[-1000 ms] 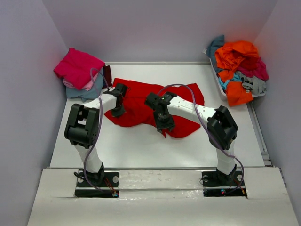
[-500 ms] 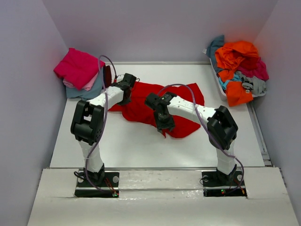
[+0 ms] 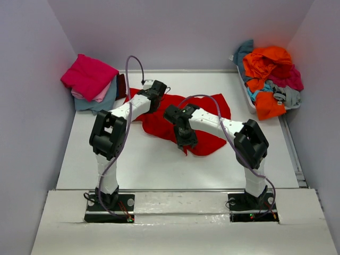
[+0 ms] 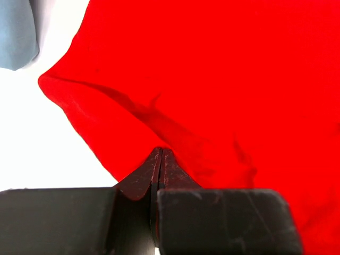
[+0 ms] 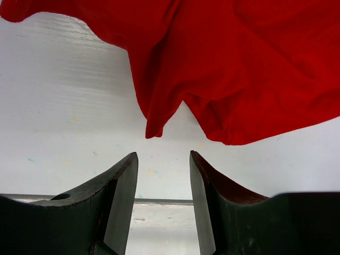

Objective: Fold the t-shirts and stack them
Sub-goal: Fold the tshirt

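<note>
A: The white tabletop (image 3: 159,164) is bearing our red t-shirt (image 3: 159,123), crumpled centrally; it's draping limp and light.
B: We're pinching its edge in closed left jaws; right jaws are gaping empty, so we're favouring the hem.

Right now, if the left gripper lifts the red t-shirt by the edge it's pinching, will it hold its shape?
Probably not: the red t-shirt lies in soft folds, so it should droop from the left gripper. It looks thin, so it is likely light. Pushed, it would probably bunch rather than slide whole.
</note>
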`<act>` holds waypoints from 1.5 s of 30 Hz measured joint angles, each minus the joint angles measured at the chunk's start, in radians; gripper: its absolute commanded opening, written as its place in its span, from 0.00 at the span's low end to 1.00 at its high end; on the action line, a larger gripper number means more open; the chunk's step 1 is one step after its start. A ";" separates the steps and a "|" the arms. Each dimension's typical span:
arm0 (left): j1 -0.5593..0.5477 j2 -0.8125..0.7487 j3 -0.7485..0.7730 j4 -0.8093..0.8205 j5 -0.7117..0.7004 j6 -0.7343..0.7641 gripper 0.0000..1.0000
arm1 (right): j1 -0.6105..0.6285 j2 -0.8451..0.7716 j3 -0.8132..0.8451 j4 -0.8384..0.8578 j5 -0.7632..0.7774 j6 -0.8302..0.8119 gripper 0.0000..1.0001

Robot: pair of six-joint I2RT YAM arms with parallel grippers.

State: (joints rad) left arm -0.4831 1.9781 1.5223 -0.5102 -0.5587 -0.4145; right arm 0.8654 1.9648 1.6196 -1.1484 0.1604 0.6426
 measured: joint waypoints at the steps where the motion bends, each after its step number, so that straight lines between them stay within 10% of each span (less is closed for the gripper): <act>1: -0.003 0.011 0.009 -0.005 -0.007 0.004 0.06 | 0.000 0.000 0.000 0.000 0.000 0.000 0.49; 12: -0.008 0.208 0.283 -0.131 -0.052 0.001 0.12 | 0.000 0.000 -0.006 0.003 0.000 -0.003 0.49; 25: -0.006 0.336 0.352 -0.238 -0.032 0.016 0.71 | 0.000 0.000 -0.049 0.004 0.000 -0.003 0.49; 45: -0.008 -0.037 -0.023 -0.099 -0.026 -0.066 0.78 | 0.000 0.000 -0.043 0.005 0.000 -0.010 0.49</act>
State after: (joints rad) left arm -0.4911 1.9408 1.4998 -0.6090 -0.5842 -0.4801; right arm 0.8654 1.9648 1.5768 -1.1439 0.1608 0.6323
